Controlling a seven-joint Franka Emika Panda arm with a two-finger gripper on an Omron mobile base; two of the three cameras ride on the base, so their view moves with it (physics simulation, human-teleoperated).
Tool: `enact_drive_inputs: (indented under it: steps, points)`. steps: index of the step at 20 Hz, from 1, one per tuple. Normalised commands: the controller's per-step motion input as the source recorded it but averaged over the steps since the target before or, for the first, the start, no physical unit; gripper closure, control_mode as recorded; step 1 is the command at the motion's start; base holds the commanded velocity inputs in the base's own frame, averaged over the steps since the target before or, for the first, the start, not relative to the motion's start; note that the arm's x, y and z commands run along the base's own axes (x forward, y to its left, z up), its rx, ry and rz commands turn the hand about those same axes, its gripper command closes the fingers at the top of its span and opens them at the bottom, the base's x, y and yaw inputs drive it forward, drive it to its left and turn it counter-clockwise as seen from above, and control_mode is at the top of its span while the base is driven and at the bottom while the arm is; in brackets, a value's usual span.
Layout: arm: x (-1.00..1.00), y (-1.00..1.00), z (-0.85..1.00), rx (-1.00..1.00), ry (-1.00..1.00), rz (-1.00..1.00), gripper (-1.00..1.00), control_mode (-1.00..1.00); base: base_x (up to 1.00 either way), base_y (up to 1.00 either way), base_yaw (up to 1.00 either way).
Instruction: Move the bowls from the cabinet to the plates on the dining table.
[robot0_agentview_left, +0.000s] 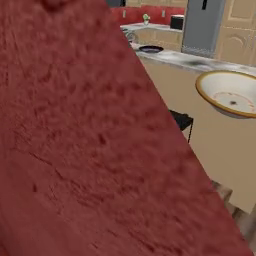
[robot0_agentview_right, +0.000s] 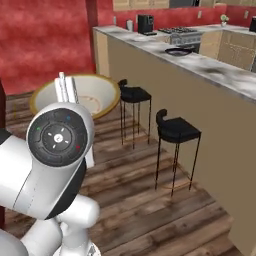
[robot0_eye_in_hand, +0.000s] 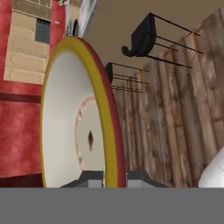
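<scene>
My gripper (robot0_eye_in_hand: 114, 177) is shut on the rim of a wide, shallow bowl (robot0_eye_in_hand: 70, 122), cream inside with a tan-yellow rim; its fingertips (robot0_eye_in_hand: 92, 178) pinch the edge from both sides. The bowl (robot0_agentview_right: 92, 95) hangs in the air behind my wrist, out over the wooden floor. It also floats beside the dining table's beige side panel (robot0_agentview_left: 225, 145), as the bowl (robot0_agentview_left: 230, 95) at the right. The dining table's marble top (robot0_agentview_right: 215, 70) runs along the right, and a dark plate (robot0_agentview_right: 178, 51) lies on it further along. The same plate (robot0_agentview_left: 150, 49) is visible from the other side. The cabinet is out of view.
Two black stools (robot0_agentview_right: 134, 94) (robot0_agentview_right: 177, 131) stand against the table's side, one stool (robot0_agentview_left: 181, 119) just under the bowl's level. A red wall (robot0_agentview_left: 75, 140) looms very close on the left. Kitchen counters, a coffee machine (robot0_agentview_right: 145, 23) and a stove (robot0_agentview_right: 180, 31) lie beyond.
</scene>
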Motion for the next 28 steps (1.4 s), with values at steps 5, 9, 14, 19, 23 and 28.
enact_drive_inputs:
  steps: [5, 9, 14, 19, 23, 28]
  points:
    - [0.0, 0.0, 0.0, 0.0, 0.0, 0.0, 1.0, 1.0, 1.0, 0.91, -0.59]
    - [0.0, 0.0, 0.0, 0.0, 0.0, 0.0, 1.0, 1.0, 0.99, 1.0, -0.53]
    - [0.0, 0.0, 0.0, 0.0, 0.0, 0.0, 1.0, 1.0, 0.9, 0.99, -0.41]
    - [0.0, 0.0, 0.0, 0.0, 0.0, 0.0, 1.0, 1.0, 0.74, 0.81, -0.24]
    - [0.0, 0.0, 0.0, 0.0, 0.0, 0.0, 1.0, 1.0, 0.53, 0.99, -0.2]
    - [0.0, 0.0, 0.0, 0.0, 0.0, 0.0, 1.0, 1.0, 0.59, 1.0, -0.24]
